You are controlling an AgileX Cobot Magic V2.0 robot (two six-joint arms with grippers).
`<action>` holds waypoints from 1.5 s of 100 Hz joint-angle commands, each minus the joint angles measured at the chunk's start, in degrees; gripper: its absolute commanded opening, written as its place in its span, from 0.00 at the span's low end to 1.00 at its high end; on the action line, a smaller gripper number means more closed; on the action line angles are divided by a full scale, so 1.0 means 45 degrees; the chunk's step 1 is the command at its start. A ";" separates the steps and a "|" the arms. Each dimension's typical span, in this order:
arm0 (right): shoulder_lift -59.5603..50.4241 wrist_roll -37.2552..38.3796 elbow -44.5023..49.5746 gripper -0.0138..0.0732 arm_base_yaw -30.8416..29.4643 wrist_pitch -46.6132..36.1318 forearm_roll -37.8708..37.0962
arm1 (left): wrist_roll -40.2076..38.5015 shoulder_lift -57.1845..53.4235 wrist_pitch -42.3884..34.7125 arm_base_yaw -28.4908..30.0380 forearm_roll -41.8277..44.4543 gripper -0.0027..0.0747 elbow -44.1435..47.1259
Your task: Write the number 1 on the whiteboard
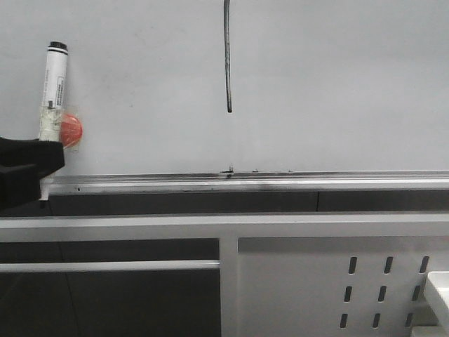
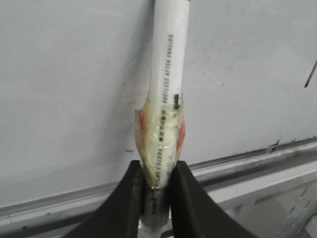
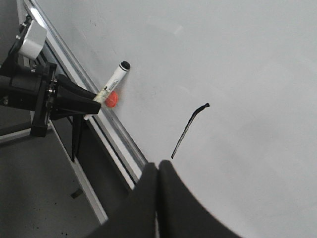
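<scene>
**Dark stroke on whiteboard; marker held at left**

Dark grey-black, the number 1 runs as a thin, slightly wavy vertical stroke on the upper middle of the whiteboard, well above the silver tray rail. The left gripper has its fingers clamped on a white marker, upright, well left of the stroke. The right gripper has its fingers pressed together, holding nothing.

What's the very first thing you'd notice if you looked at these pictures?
The thin dark wavy marker stroke stands out, running down the upper middle of the big pale glossy whiteboard. Next, at the far left, the black left gripper holds a white marker pen upright, with an orange-red blob taped to it.
</scene>
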 commanded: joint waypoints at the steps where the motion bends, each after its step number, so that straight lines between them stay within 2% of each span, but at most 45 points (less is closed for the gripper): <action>1: -0.0051 0.0014 -0.0322 0.09 -0.0030 -0.1052 -0.0239 | -0.0028 -0.0203 -0.2894 -0.0013 -0.0721 0.01 -0.0416; 12: -0.0028 0.0014 -0.0322 0.09 -0.0030 -0.1052 -0.0239 | -0.0028 -0.0203 -0.2894 -0.0013 -0.1122 0.01 -0.0565; 58: -0.0028 0.0014 -0.0322 0.09 -0.0030 -0.1052 -0.0239 | -0.0028 -0.0226 -0.2894 -0.0013 -0.0594 0.01 -0.1293; 106: -0.0028 0.0014 -0.0322 0.09 -0.0030 -0.1052 -0.0239 | -0.0001 -0.0203 -0.2894 -0.0013 -0.1324 0.01 -0.1355; 113: -0.0028 0.0014 -0.0322 0.09 -0.0030 -0.1052 -0.0216 | 0.0510 -0.0203 -0.2894 -0.0013 -0.1156 0.08 -0.1355; 118: -0.0028 0.0014 -0.0322 0.09 -0.0030 -0.1052 -0.0216 | 0.1038 -0.0203 -0.2894 -0.0013 -0.1066 0.17 -0.1355; 130: -0.0028 0.0014 -0.0322 0.09 -0.0030 -0.1028 -0.0216 | 0.1105 -0.0203 -0.2894 -0.0013 -0.1066 0.43 -0.1355; 137: -0.0028 0.0014 -0.0322 0.09 -0.0030 -0.1028 -0.0216 | 0.1105 -0.0203 -0.2894 -0.0013 -0.1066 0.49 -0.1355; 150: -0.0028 0.0014 -0.0322 0.09 -0.0030 -0.1028 -0.0216 | 0.1105 -0.0203 -0.2894 -0.0013 -0.1066 0.49 -0.1355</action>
